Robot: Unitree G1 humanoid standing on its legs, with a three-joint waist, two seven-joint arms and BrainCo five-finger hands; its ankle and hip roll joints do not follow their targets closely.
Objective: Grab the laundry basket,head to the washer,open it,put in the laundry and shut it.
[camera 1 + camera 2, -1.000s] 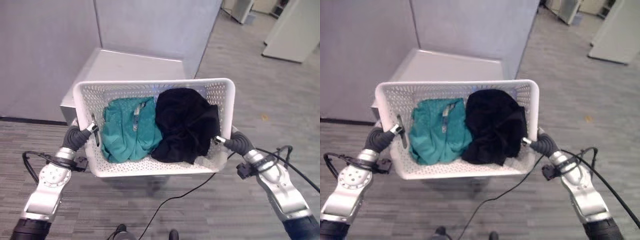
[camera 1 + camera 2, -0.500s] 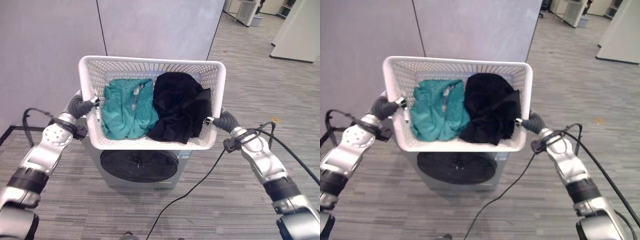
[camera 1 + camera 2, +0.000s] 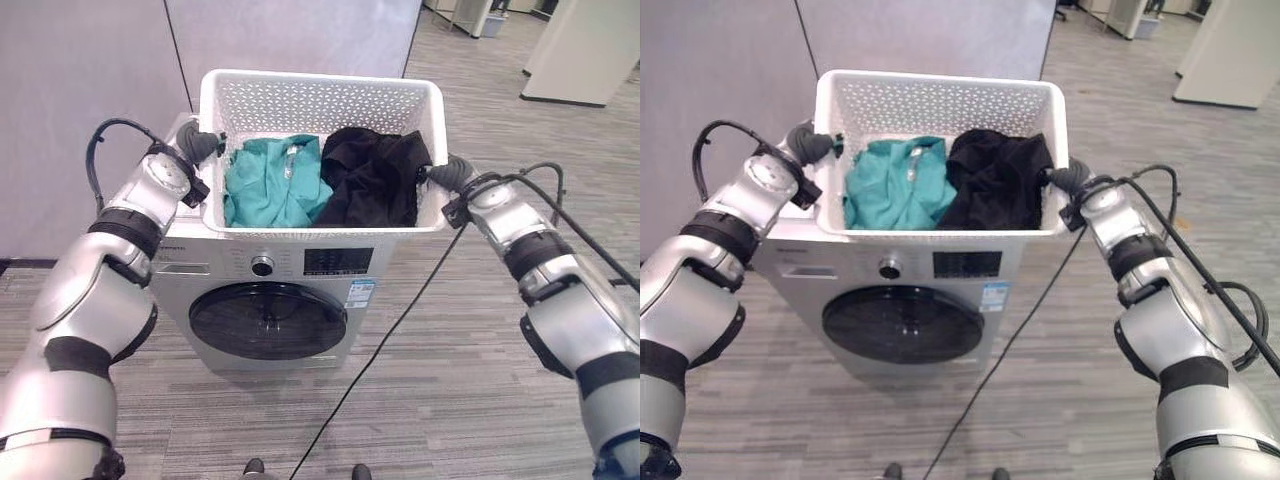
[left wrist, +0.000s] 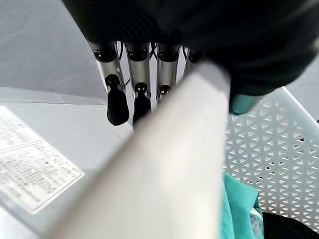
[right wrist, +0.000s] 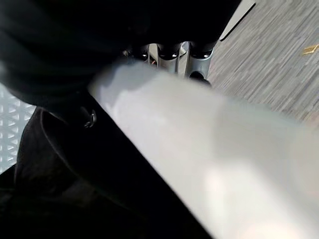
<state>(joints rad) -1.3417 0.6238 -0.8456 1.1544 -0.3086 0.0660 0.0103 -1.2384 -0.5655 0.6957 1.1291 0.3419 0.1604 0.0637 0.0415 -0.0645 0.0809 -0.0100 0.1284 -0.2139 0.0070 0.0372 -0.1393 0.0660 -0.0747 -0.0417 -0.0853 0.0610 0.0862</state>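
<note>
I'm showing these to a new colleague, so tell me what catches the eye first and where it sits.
The white perforated laundry basket stands out first, held just above the silver front-loading washer, whose round dark door is closed. Inside lie a teal garment on the robot's left and a black garment beside it on the right. The left hand and right hand grip the basket's opposite side rims.

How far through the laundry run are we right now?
Done: basket grabbed and carried to the washer. In hand: left hand and right hand grip its sides, holding it at the machine's top. Left: the washer door is shut, and the teal garment and black garment remain in the basket.
</note>
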